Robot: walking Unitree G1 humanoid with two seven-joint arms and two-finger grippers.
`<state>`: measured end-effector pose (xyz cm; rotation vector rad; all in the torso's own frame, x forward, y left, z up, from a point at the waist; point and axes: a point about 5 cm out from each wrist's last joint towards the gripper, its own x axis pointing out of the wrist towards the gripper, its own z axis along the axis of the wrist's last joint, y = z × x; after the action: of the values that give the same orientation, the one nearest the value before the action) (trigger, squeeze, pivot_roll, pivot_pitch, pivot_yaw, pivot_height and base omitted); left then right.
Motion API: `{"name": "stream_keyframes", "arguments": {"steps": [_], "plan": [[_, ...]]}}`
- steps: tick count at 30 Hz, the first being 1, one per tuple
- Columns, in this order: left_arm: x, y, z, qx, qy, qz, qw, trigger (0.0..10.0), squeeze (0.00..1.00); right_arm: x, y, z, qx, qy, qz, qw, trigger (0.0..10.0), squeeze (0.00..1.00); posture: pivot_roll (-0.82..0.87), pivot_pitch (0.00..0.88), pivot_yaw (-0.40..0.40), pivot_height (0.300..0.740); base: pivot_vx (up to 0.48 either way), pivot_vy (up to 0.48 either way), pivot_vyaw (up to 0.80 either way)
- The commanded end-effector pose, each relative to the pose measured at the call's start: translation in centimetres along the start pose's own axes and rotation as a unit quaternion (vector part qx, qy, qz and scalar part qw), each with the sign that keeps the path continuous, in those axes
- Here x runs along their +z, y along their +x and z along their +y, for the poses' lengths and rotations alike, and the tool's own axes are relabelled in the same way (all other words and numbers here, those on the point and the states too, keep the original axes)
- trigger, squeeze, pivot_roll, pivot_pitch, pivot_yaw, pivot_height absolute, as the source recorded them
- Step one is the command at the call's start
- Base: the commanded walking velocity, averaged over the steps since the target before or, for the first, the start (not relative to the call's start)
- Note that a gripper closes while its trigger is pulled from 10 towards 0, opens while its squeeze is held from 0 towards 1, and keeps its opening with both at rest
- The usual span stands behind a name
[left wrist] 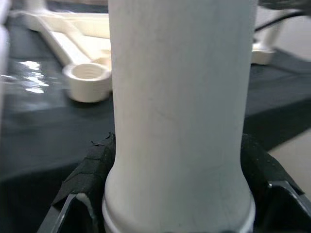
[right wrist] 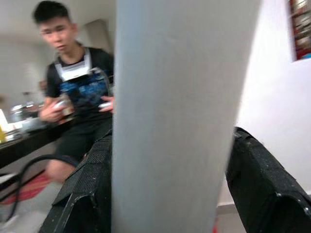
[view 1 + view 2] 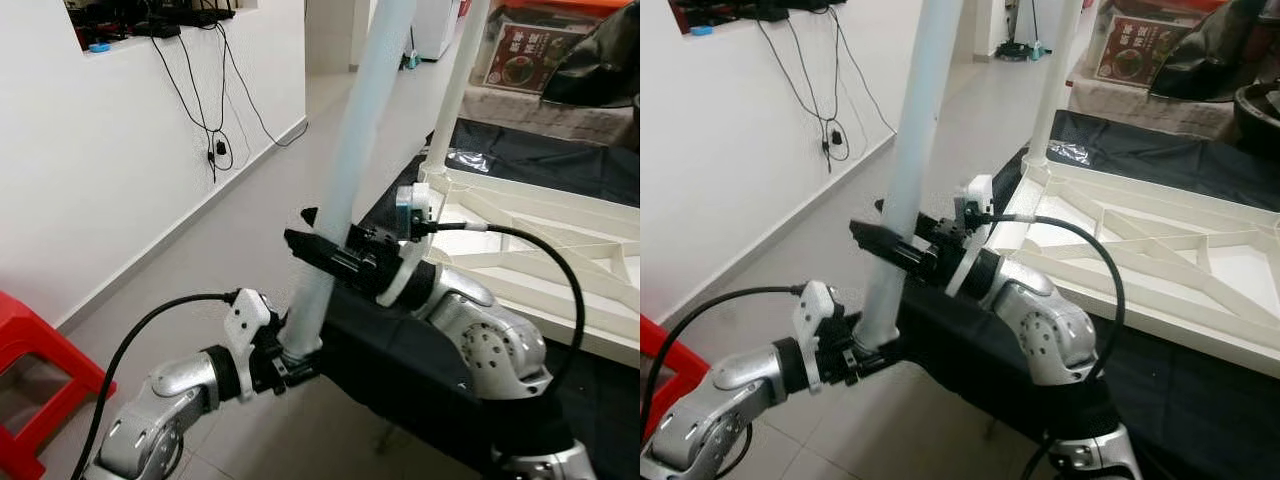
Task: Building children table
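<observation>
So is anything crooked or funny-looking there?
Yes. The white table leg leans instead of standing straight, with the left hand shut on its bottom end and the right hand gripping higher up. The table top lies upside down, ribs showing, with another leg already standing in its corner.

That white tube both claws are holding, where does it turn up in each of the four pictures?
Left eye view: white table leg slants up through the middle.
Right eye view: left of middle, rising out of the top.
Left wrist view: between the left gripper's black pads.
Right wrist view: between the right gripper's pads.
Shared landmark: upturned white tabletop.
</observation>
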<state>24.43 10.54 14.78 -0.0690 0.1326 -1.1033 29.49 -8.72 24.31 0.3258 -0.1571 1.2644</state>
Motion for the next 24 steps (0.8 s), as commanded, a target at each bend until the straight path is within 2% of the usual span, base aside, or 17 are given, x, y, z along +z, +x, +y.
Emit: {"name": "stream_keyframes", "arguments": {"steps": [1, 13, 24], "plan": [[0.3, -0.2, -0.7, -0.028, -0.001, 0.001, 1.000, 10.0, 0.00, -0.2, 0.1, 0.7, 0.032, 0.010, 0.013, 0.999, 10.0, 0.00, 0.10, 0.071, 0.001, 0.740, 0.000, 0.000, 0.00], [-0.3, -0.7, -1.6, -0.041, -0.032, 0.016, 0.998, 10.0, 0.00, -0.7, 0.0, 2.4, 0.126, 0.047, 0.052, 0.989, 10.0, 0.00, 0.10, 0.081, 0.002, 0.740, 0.000, 0.000, 0.00], [-0.5, -0.7, -2.1, -0.050, -0.042, 0.022, 0.998, 10.0, 0.00, -1.1, 0.1, 3.0, 0.151, 0.059, 0.064, 0.985, 10.0, 0.00, 0.10, 0.085, 0.002, 0.740, 0.000, 0.000, 0.00]]}}
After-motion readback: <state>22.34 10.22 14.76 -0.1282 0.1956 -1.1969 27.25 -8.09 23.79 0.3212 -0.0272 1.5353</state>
